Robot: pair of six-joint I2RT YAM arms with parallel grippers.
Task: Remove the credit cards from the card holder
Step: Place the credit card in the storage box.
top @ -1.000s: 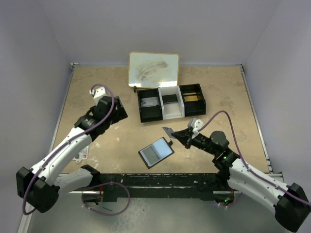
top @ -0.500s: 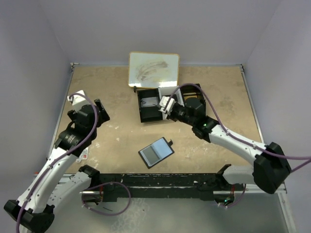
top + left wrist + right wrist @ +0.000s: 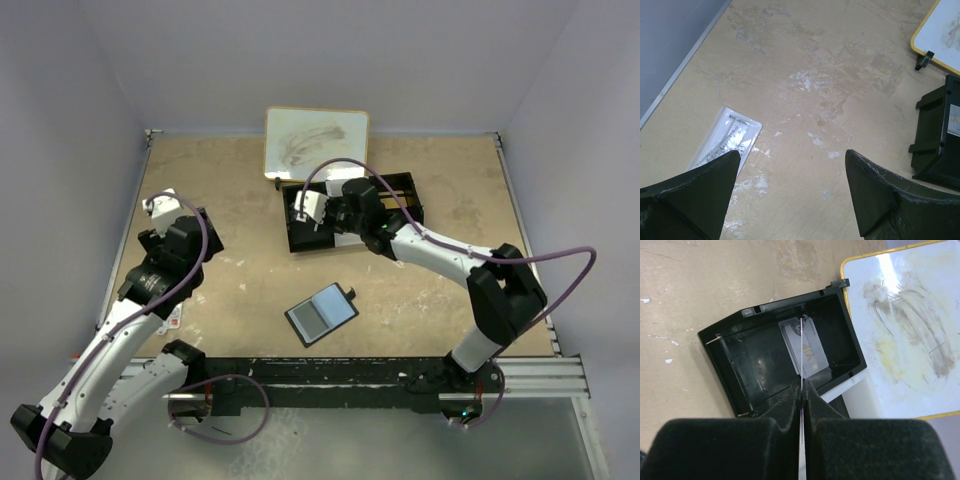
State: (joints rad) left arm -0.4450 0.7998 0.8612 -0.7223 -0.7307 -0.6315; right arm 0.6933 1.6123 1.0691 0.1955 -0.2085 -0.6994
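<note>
One credit card [image 3: 805, 347] lies in the tray [image 3: 730, 360]; closed right jaws hold a second card [image 3: 801, 365] above it, not yet released; left jaws wide, empty.

The right gripper [image 3: 801, 388] fills the bottom of the frame, its two dark padded fingers [image 3: 785, 405] pressed together on a thin card [image 3: 801, 347]. The card is seen edge-on as a fine pale line running up the centre. Behind it, in the middle of the frame, lies a black tray compartment [image 3: 757, 362] with a second card [image 3: 813, 354] flat on its floor. A white compartment [image 3: 865, 395] adjoins it at lower right. A smudged, yellow-rimmed whiteboard [image 3: 905, 325] occupies the upper right, with a black clip [image 3: 838, 283] at its corner. The tan, scuffed tabletop [image 3: 715, 280] fills the upper left.
</note>
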